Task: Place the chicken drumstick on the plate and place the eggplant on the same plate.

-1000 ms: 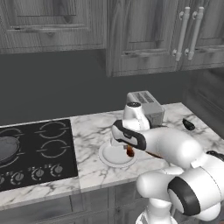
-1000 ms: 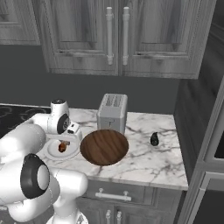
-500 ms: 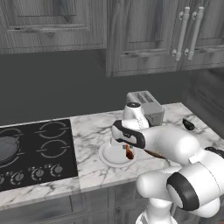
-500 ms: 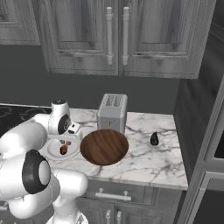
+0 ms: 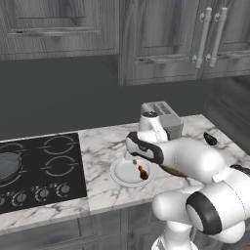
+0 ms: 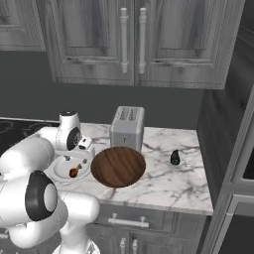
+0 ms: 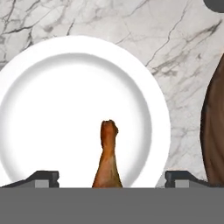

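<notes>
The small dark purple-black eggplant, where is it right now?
The eggplant sits alone on the marble counter, right of the round wooden board.

No readable text, labels, brands, numbers or signs on any surface.

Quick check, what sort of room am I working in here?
A home kitchen, rendered: a marble counter under grey cabinets, a black stove on the left and a toaster at the wall. A plate with a drumstick sits on the counter.
</notes>
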{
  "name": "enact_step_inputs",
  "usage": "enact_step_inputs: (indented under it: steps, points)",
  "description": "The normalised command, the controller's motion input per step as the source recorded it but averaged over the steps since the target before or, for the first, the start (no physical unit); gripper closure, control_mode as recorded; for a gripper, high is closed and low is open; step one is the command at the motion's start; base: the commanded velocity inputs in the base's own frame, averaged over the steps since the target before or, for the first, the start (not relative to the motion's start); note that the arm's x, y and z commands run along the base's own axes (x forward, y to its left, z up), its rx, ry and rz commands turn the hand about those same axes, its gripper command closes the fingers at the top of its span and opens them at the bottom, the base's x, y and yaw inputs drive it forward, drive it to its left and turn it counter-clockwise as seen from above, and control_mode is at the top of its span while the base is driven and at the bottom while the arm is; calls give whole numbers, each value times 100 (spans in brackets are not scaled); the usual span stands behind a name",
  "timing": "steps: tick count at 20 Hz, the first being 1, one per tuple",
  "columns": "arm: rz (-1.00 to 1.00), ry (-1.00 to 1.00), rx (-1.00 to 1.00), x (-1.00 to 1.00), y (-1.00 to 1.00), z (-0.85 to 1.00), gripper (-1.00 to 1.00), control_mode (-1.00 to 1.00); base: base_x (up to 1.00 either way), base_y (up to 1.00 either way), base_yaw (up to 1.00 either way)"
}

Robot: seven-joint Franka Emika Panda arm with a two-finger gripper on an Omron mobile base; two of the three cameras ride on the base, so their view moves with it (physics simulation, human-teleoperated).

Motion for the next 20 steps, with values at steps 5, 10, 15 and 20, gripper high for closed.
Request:
enact_step_inputs:
  steps: [5,10,15,20]
  points:
    - [0,-5,0,0,-41,51,-100,-100,0,0,0]
    - [1,-4,0,0,-70,33,-100,-100,0,0,0]
    - [1,-4,0,0,-88,17,-100,-100,0,0,0]
    - [5,-4,0,3,-90,7,-100,-100,0,0,0]
